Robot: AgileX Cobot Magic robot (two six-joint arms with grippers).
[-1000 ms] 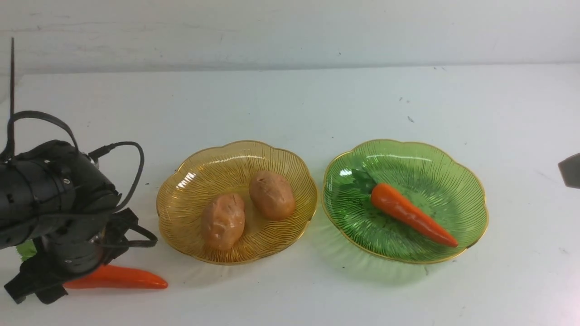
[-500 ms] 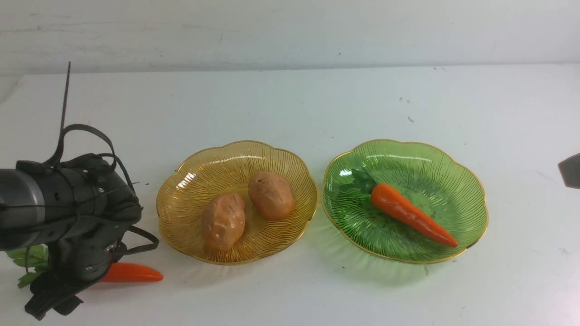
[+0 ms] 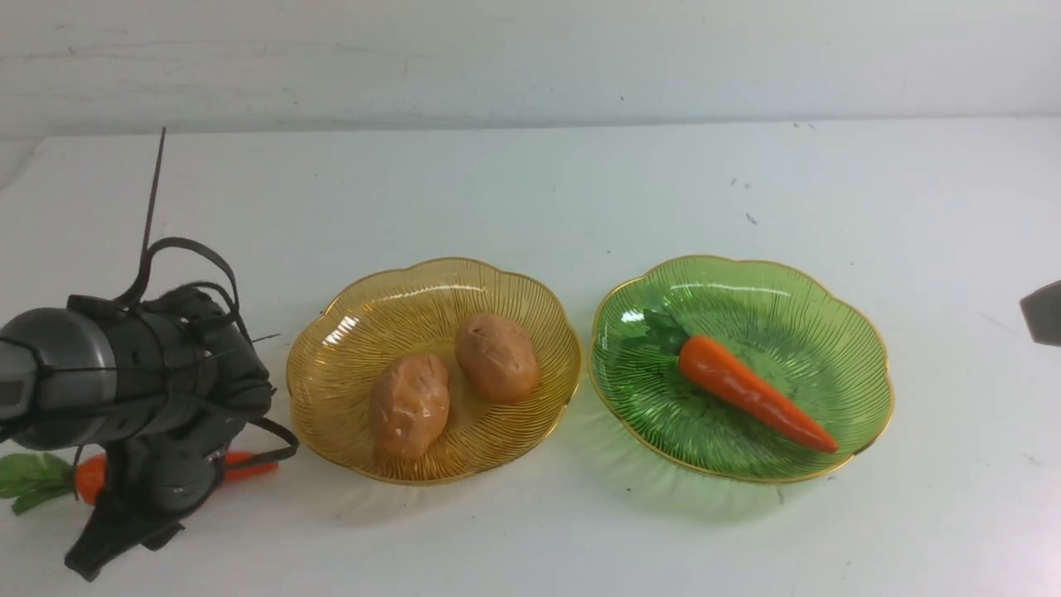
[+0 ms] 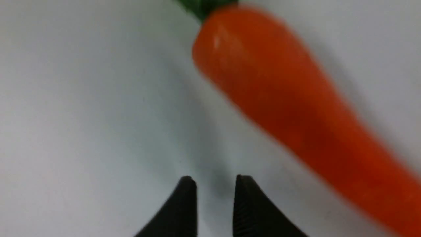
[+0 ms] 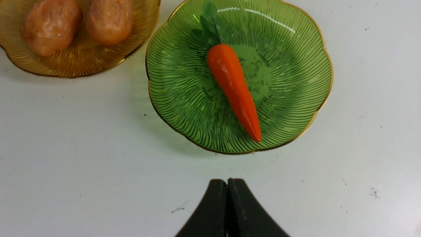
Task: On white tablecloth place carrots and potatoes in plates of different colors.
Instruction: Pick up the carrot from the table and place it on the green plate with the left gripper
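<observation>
On the white tablecloth [image 3: 514, 191] the amber plate [image 3: 356, 332] holds two potatoes [image 3: 409, 405] [image 3: 497, 356]. The green plate [image 3: 829, 348] holds one carrot [image 3: 750, 391], also seen in the right wrist view as the carrot [image 5: 235, 87] on the green plate [image 5: 296, 65]. A second carrot [image 3: 249, 468] lies on the cloth at the near left, mostly hidden behind my left arm. My left gripper [image 4: 213, 179] hovers low beside that carrot [image 4: 283, 98], its jaws a narrow gap apart with only cloth between them. My right gripper [image 5: 227, 181] is shut and empty, short of the green plate.
The loose carrot's green leaves [image 3: 29, 481] stick out at the left edge. A dark part of my right arm [image 3: 1044, 311] shows at the right edge. Cables loop over the left wrist [image 3: 182, 257]. A wall runs behind the table.
My left arm has dropped a little and turned, and its jaws have narrowed. The loose carrot has shifted left and farther back, and its leaves now show.
</observation>
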